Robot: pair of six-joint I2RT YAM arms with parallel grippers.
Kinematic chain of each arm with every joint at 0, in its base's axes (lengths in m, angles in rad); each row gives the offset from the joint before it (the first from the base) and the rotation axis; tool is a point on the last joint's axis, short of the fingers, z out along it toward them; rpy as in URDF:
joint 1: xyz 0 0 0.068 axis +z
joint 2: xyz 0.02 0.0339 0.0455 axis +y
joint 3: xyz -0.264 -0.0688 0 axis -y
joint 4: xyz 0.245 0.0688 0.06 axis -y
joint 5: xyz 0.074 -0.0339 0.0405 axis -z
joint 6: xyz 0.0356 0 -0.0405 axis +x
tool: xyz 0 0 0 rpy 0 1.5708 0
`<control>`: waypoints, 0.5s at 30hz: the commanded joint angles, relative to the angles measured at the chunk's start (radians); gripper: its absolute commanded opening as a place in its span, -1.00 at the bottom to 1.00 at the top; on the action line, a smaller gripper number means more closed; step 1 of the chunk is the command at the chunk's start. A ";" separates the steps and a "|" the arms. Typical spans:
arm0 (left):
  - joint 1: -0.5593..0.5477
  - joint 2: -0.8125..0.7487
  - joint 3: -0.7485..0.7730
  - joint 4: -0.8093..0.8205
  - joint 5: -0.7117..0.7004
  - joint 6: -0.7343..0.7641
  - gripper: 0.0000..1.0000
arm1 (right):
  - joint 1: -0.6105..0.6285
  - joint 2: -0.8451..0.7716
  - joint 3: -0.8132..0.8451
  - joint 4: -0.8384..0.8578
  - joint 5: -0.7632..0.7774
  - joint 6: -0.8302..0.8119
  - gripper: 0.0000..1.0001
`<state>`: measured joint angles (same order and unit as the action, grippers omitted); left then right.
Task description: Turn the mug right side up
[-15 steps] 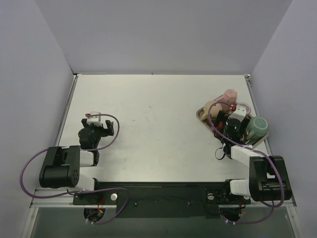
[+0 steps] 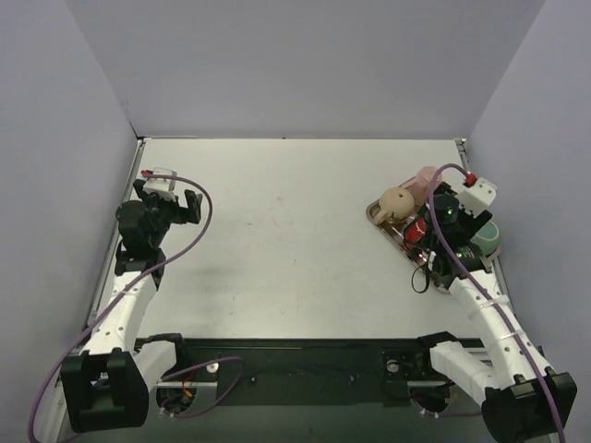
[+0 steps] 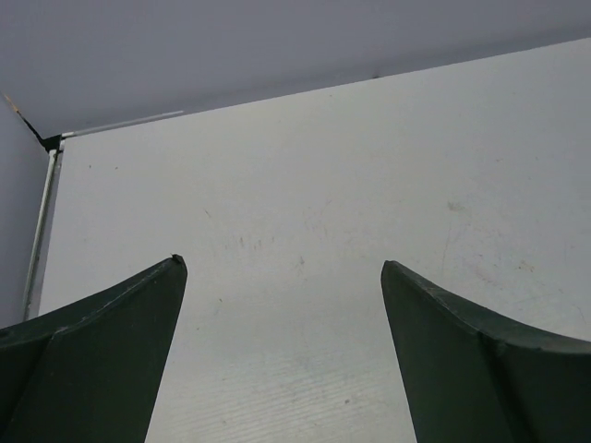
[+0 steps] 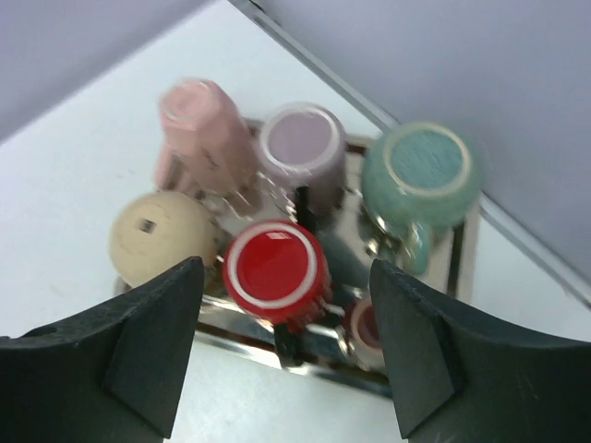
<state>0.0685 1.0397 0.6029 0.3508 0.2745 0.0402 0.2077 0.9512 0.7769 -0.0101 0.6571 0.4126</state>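
Several mugs stand bottom up on a metal tray (image 4: 464,269) at the table's right. In the right wrist view they are a red mug (image 4: 275,268), a beige one (image 4: 162,237), a pink tilted one (image 4: 201,129), a lilac one (image 4: 302,143) and a teal one (image 4: 425,168). My right gripper (image 4: 284,277) is open and empty, raised above the tray with the red mug between its fingers in view. From above it hangs over the tray (image 2: 439,221) (image 2: 377,214). My left gripper (image 3: 282,263) is open and empty over bare table at the far left (image 2: 168,205).
The tray sits close to the table's right edge (image 2: 469,161) and the right wall. The left gripper is near the table's left edge (image 3: 44,221) and the far left corner. The white tabletop (image 2: 286,240) lies between the two arms.
Both arms have unfolded and risen. The left gripper moved left and farther away. The right gripper lifted up and back above the tray's mugs.
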 commanded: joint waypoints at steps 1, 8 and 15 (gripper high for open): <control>-0.006 -0.072 0.041 -0.265 0.075 0.050 0.96 | 0.004 -0.011 -0.054 -0.429 0.139 0.270 0.32; -0.024 -0.067 0.025 -0.273 0.091 0.076 0.96 | -0.138 -0.026 -0.145 -0.360 -0.071 0.100 0.22; -0.024 -0.040 0.011 -0.225 0.074 0.081 0.96 | -0.188 -0.100 -0.189 -0.208 -0.321 -0.299 0.28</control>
<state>0.0471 0.9867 0.6212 0.0902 0.3416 0.1066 0.0250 0.8841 0.6125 -0.3065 0.4843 0.3641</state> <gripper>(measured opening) 0.977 0.622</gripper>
